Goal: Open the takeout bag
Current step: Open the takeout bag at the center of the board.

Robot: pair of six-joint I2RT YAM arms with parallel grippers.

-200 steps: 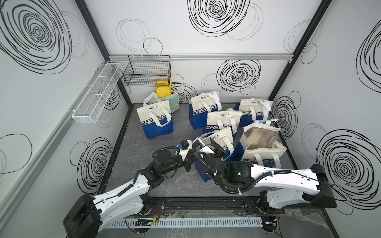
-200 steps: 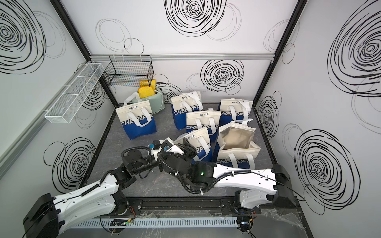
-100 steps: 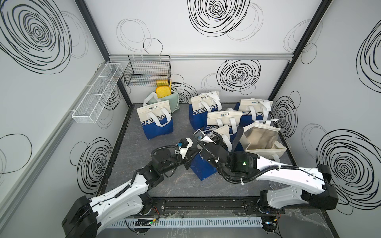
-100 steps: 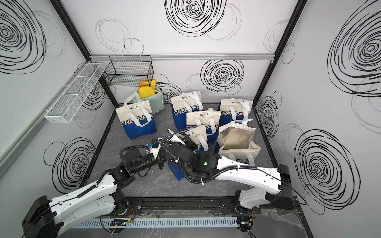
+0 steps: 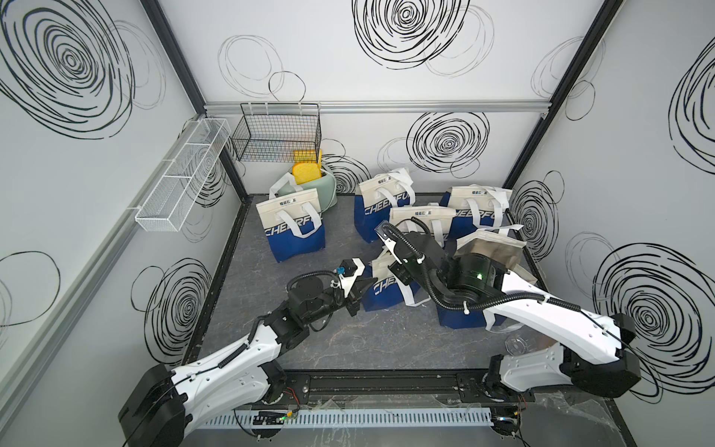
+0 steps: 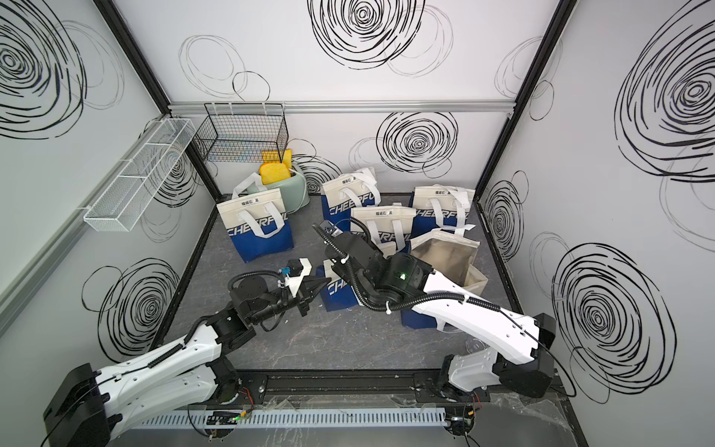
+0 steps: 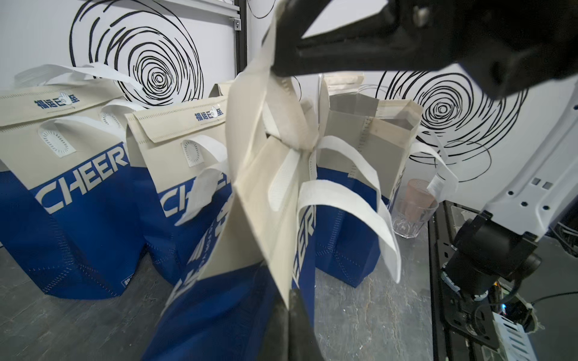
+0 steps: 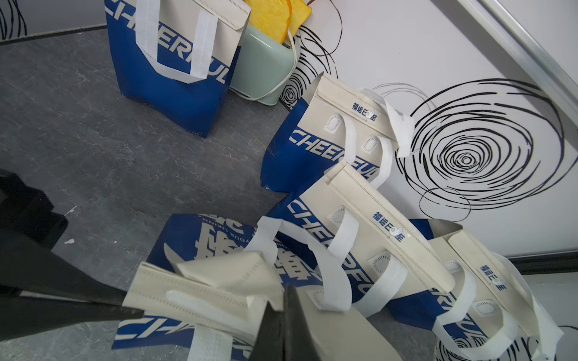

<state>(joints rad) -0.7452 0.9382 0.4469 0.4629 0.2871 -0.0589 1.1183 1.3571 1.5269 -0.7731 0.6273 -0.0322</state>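
Left wrist cam: takeout bag (image 7: 256, 218) sits tilted front-centre on floor (image 7: 62, 312) btwn my arms, left gripper (image 7: 292, 298) pinched shut on its side panel, right gripper (image 7: 276, 67) clamped on flap (image 8: 147, 286), velcro strip (image 8: 200, 301) bared, so I'd say approx halfway, flap peeled but mouth not yet spread open.

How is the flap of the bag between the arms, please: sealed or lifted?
Lifted: the right pincer holds the flap up off the bag, baring its white fastening strip.
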